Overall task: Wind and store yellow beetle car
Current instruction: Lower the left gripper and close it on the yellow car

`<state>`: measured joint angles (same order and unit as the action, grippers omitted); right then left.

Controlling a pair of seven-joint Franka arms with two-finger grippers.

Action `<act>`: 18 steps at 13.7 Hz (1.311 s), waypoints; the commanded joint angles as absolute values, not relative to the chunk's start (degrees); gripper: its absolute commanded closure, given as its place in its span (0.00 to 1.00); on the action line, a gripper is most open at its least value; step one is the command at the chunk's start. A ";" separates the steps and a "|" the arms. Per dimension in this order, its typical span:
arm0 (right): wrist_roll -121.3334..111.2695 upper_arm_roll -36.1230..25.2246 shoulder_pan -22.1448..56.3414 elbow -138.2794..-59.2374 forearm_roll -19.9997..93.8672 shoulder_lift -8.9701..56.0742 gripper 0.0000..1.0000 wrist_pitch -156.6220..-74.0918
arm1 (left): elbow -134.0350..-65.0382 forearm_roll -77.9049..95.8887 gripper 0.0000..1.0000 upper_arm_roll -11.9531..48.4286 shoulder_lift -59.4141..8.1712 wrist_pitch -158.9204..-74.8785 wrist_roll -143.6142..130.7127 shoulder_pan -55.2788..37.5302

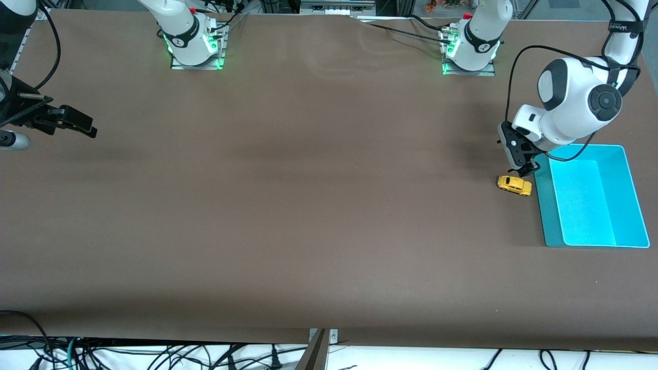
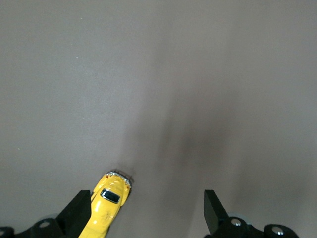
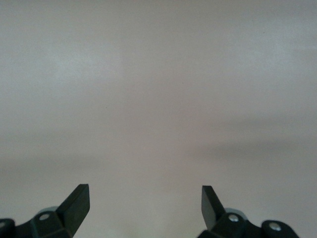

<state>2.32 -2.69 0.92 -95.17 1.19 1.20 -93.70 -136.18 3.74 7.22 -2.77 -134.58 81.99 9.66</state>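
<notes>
Brown matting covers the long table (image 1: 308, 205) we work at, with cables trailing off its near edge. Toward our left arm's end we see the yellow beetle car (image 1: 514, 185) resting on its wheels on the table, just beside the turquoise bin (image 1: 637, 205) and outside it. Our left gripper (image 1: 525, 168) hangs low over the car with its jaws spread wide, holding nothing; in the left wrist view the car (image 2: 106, 208) lies close against one finger (image 2: 79, 213), off-centre in the gap between the two. Our right arm waits at its own end of the table, the right gripper (image 1: 77, 122) raised over bare matting, jaws likewise wide and empty.
</notes>
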 commanded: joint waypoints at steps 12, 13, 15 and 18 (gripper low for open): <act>1.67 -4.66 0.70 -94.48 1.85 2.11 0.00 -91.93 | -137.46 8.79 0.00 7.47 -13.70 -150.19 109.24 14.68; 1.76 -4.66 0.79 -94.48 1.85 2.11 0.00 -92.02 | -137.37 8.70 0.00 7.47 -14.23 -151.25 109.60 14.94; 1.76 -4.66 0.79 -94.48 1.85 2.11 0.00 -92.11 | -137.29 8.35 0.00 7.38 -14.24 -151.35 110.04 15.12; 1.76 -4.57 0.79 -94.48 1.85 2.11 0.00 -92.02 | -136.23 8.17 0.00 7.38 -14.15 -152.66 112.23 16.79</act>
<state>2.08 -4.53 0.85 -95.19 1.19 2.11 -93.03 -137.32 6.84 7.04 -14.09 -151.73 108.86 15.57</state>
